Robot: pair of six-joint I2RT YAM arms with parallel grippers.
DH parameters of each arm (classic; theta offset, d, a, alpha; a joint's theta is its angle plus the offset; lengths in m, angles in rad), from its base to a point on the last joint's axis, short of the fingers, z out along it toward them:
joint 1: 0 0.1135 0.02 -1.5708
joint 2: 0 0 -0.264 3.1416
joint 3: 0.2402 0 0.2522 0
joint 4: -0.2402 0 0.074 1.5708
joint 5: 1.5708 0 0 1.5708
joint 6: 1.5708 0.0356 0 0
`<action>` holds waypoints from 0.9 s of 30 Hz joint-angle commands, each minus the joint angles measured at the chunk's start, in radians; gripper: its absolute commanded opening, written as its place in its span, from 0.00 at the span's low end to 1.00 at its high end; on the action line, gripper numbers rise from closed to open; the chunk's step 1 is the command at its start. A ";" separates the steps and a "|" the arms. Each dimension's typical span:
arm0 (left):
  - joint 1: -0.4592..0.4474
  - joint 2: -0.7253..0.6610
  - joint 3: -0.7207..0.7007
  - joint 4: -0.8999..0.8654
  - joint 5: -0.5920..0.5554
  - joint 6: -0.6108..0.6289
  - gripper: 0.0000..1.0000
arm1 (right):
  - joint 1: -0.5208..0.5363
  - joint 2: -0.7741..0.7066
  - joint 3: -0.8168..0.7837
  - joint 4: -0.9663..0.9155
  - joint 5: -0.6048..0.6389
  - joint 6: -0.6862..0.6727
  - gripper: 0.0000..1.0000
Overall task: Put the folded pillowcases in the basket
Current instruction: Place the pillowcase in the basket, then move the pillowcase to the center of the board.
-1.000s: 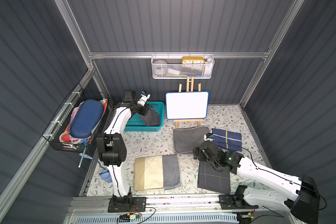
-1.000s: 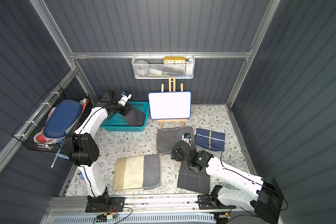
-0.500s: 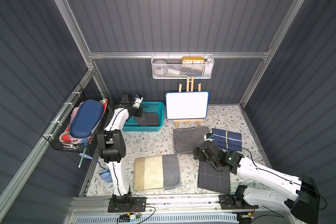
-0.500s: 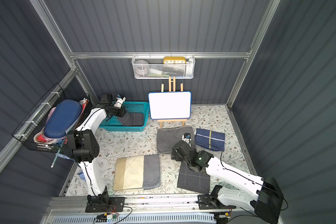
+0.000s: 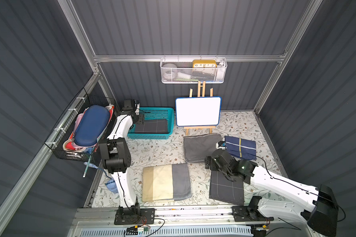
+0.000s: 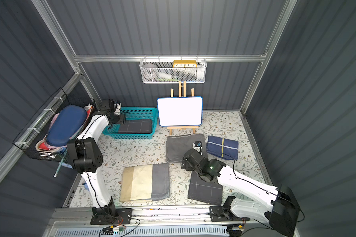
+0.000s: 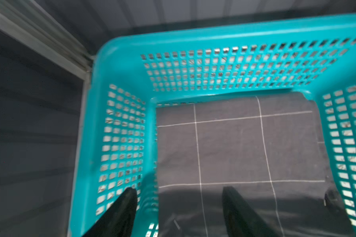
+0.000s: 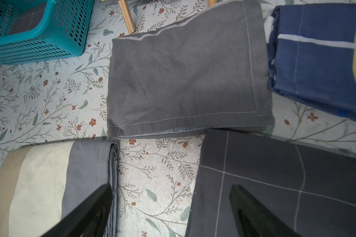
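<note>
The teal basket [image 5: 150, 135] [image 6: 130, 135] stands at the back left of the table. A folded dark pillowcase with thin white checks [image 5: 151, 126] [image 6: 135, 126] [image 7: 234, 147] lies flat on its bottom. My left gripper [image 5: 139, 120] [image 7: 179, 189] hangs open over the basket's left end, just above the cloth and holding nothing. My right gripper [image 5: 208, 164] [image 8: 171, 186] hovers open above bare table, between a cream-and-grey folded pillowcase [image 8: 49, 184] and a second dark checked one [image 8: 286, 184].
On the floral table also lie a plain grey folded pillowcase [image 5: 201, 146] and a navy one with a yellow stripe [image 5: 240, 147]. A whiteboard on an easel [image 5: 197, 110] stands right of the basket. A black wire basket [image 5: 80, 131] hangs on the left wall, a white mesh rack [image 5: 193, 70] on the back wall.
My left gripper came down into the basket with the dark checked pillowcase and opened, and the cloth now lies flat inside. The right arm stayed put.
</note>
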 commanded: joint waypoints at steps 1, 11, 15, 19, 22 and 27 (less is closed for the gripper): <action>-0.007 -0.137 -0.019 0.032 -0.045 -0.046 1.00 | 0.004 -0.001 0.033 -0.035 0.009 0.002 0.94; 0.008 -0.404 -0.117 -0.072 0.205 -0.360 1.00 | 0.004 -0.070 0.075 -0.123 0.106 -0.045 0.95; 0.008 -0.552 -0.220 -0.048 0.353 -0.375 1.00 | 0.002 -0.096 0.102 -0.177 0.156 -0.079 0.96; -0.008 -0.737 -0.422 0.006 0.513 -0.443 1.00 | 0.002 -0.096 0.121 -0.188 0.142 -0.081 0.96; -0.101 -0.832 -0.607 -0.049 0.437 -0.525 1.00 | 0.004 -0.076 0.119 -0.167 0.060 -0.048 0.96; -0.265 -0.963 -0.895 -0.057 0.366 -0.673 1.00 | 0.051 0.012 0.123 -0.122 -0.091 0.023 0.96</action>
